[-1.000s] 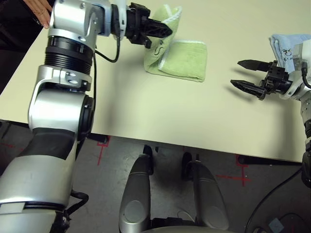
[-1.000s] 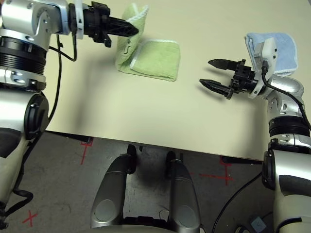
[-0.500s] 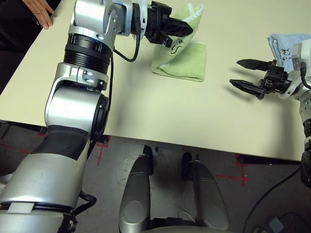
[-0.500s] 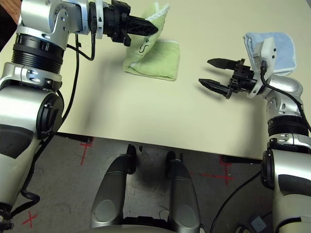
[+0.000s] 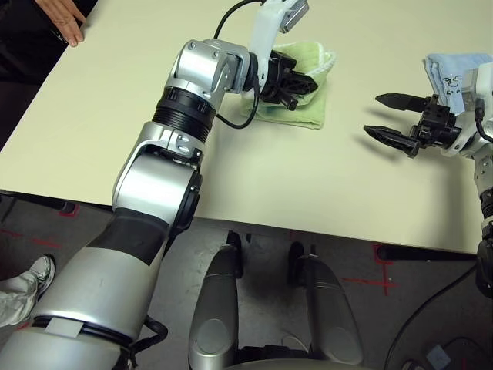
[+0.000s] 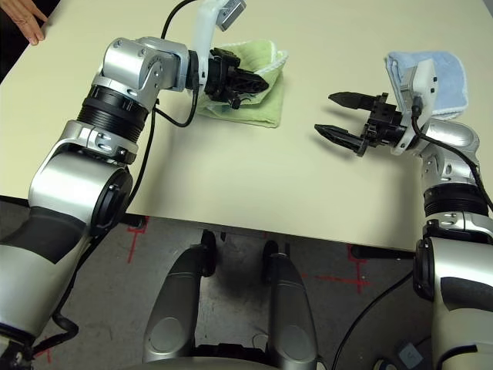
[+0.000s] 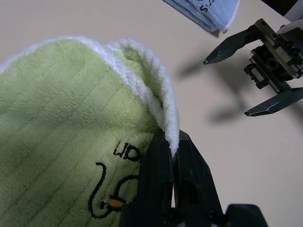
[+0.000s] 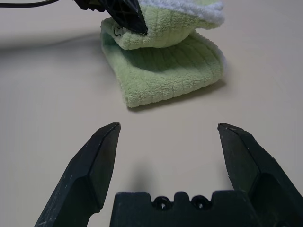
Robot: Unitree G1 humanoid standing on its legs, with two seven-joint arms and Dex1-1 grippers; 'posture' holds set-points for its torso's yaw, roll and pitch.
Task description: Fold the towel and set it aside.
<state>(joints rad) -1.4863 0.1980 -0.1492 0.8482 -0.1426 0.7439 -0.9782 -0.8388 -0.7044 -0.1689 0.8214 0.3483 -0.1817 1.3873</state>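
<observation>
**Folding a lime-green towel: left gripper pinching the raised flap**

Covering part of the towel (image 5: 296,108), the left gripper (image 5: 306,82) hides the fold line beneath it; the embroidered motif (image 7: 108,198) is partly cut off behind the fingers in the left wrist view. The black fingers are pressed together on the white scalloped edge (image 7: 161,101), holding one flap above the layer that lies flat on the beige table (image 5: 254,181). The right gripper (image 6: 333,116) hovers well apart to the towel's right, jaws spread wide and empty. A light blue folded cloth (image 6: 443,73) lies behind it, partly hidden by the wrist. A person's hand (image 5: 65,17) rests at the table's far left corner.
</observation>
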